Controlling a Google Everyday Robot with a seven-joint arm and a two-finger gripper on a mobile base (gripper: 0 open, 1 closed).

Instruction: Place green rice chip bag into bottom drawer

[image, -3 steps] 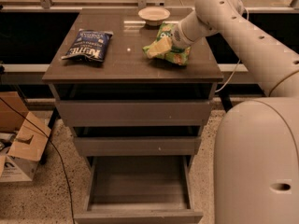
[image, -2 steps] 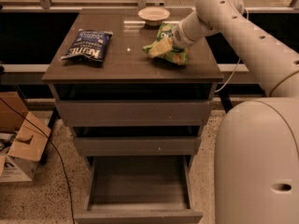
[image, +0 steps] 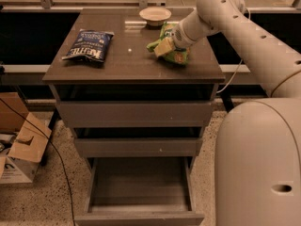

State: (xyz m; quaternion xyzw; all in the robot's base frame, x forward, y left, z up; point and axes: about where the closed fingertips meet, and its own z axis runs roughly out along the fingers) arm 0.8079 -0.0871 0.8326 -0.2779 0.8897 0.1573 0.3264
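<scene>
The green rice chip bag (image: 175,54) lies on the right part of the cabinet top (image: 127,60), about midway between front and back. My gripper (image: 164,45) reaches in from the right and sits right on the bag, with pale fingers (image: 162,47) over its left side. The bottom drawer (image: 139,186) is pulled out below, open and empty, directly under the cabinet front.
A dark blue chip bag (image: 89,45) lies on the left of the top. A pale bowl (image: 154,15) stands at the back middle. The two upper drawers (image: 135,114) are closed. Cardboard boxes (image: 21,147) and a cable lie on the floor at left. My own body (image: 258,164) fills the right.
</scene>
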